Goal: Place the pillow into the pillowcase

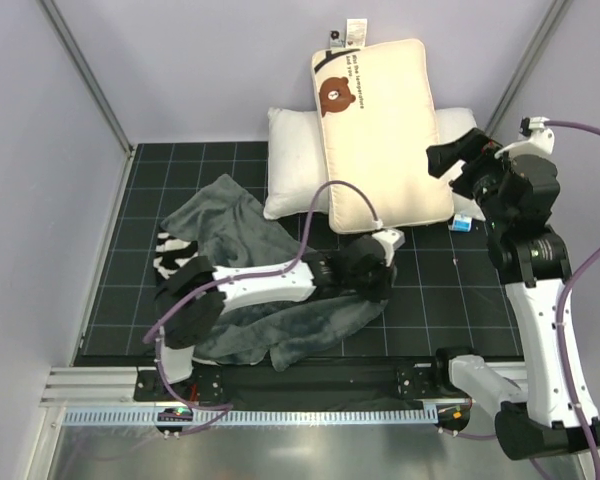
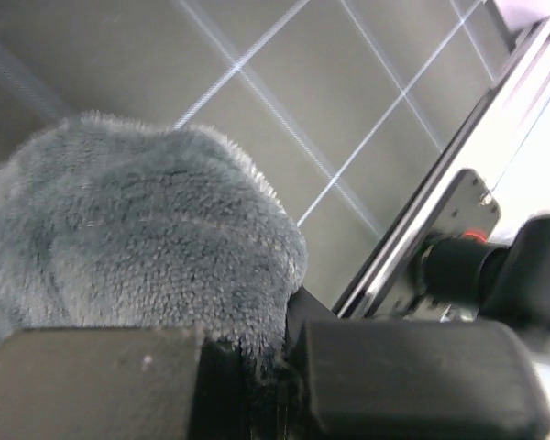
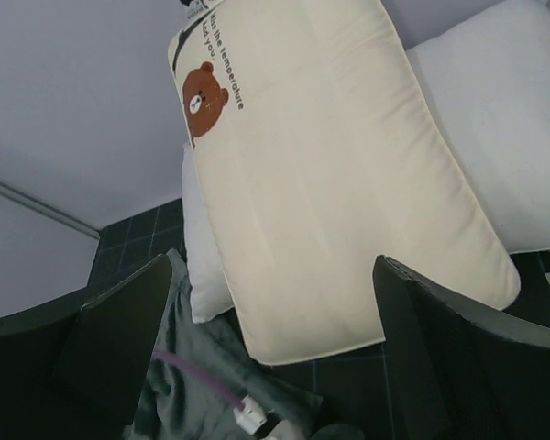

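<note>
pillow [image 1: 380,130] lies in the upper centre of the top view, a flat cream rectangle set at a slant across a puffier white pillow [image 1: 290,165], its brown bear face [image 1: 337,97] and dark text at the far end by the back wall. pillowcase [image 1: 230,215] sits crumpled on the black gridded table [image 1: 440,290] in the lower left centre, right by the cream pillow's near end. mostly its dark grey plush shows, with a bit of zebra stripe at its left edge. the left arm [image 1: 250,285] stretches low across this cloth toward the middle of the frame. in the left wrist view the left jaws are clamped on a thick fold of the grey pillowcase [image 2: 137,238]. the right arm [image 1: 535,260] stands raised at the right edge, and the right jaws are spread wide with nothing between them, just beside the pillow's right side. the right wrist view shows the pillow [image 3: 330,183] filling the upper middle, beyond the parted jaws. a purple cable [image 1: 330,200] arches over the pillowcase.
</note>
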### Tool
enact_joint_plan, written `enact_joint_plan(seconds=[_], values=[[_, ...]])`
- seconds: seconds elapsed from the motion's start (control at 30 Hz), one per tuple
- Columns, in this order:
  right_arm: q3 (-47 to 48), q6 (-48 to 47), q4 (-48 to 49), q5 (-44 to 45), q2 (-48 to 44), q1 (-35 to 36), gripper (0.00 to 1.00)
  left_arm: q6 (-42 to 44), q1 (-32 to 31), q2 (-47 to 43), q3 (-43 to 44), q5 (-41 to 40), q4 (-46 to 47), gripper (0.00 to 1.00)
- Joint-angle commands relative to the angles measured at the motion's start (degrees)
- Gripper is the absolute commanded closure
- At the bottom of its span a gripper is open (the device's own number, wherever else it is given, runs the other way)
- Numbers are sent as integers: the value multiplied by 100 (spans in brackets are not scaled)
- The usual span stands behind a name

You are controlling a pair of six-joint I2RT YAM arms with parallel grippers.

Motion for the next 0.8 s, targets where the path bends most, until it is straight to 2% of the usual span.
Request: enact_joint_plan(seconds=[0.0,0.07,0.1,0.2,0.23,0.27,0.3,0.33,0.4,0.43,0.5,0.53,0.57,0.6,0.67,0.7,0.73,0.77], values=[[-86,-295,-486,-98,-571,-6,0,-61,-91,872,1657,461,257,100],[-51,-409,-925,190,-722,-6,0,-52,-91,1739,2523,576,-84,100],[10,-462,-1084,306,-836,-14,0,-26,-91,2023,3501,585,-191,100],[64,-506,-1585,947,-1117,-14,0,-17,-91,3078,4852,453,-394,100],[46,-506,-1699,1270,-1188,-6,0,9,-82,3359,5691,427,-420,97],[20,-506,-1727,1369,-1258,-14,0,27,-65,3719,6039,322,-577,88],[-32,-506,-1744,1440,-1337,-14,0,1,-39,3844,6304,286,-683,68],[-42,-524,-1779,1467,-1425,-6,0,-8,5,3863,6524,286,-771,39],[-77,-532,-1832,1450,-1461,-14,0,9,128,3401,6046,287,-825,27],[-103,-559,-1911,1415,-1470,-14,0,27,164,3145,5260,242,-772,21],[-234,-568,-1973,1283,-1496,-14,0,27,225,2487,4307,251,-702,19],[-313,-542,-1921,1195,-1575,-6,0,44,217,1717,3876,190,-676,18],[-427,-541,-1851,942,-1628,-5,0,62,191,1344,2949,128,-649,17],[-707,-533,-1606,713,-1698,-5,0,80,155,558,2557,15,-649,16],[-998,-541,-1376,265,-1786,-14,0,36,146,-124,1470,-100,-762,13],[-1304,-524,-1280,-451,-1804,-6,0,18,146,-510,1124,-179,-850,10],[-1481,-524,-1026,-797,-1804,-5,0,10,155,-1097,868,-519,-1182,9],[-1875,-489,-693,-1618,-1778,-14,1,-60,199,-1433,379,-766,-1394,3]])
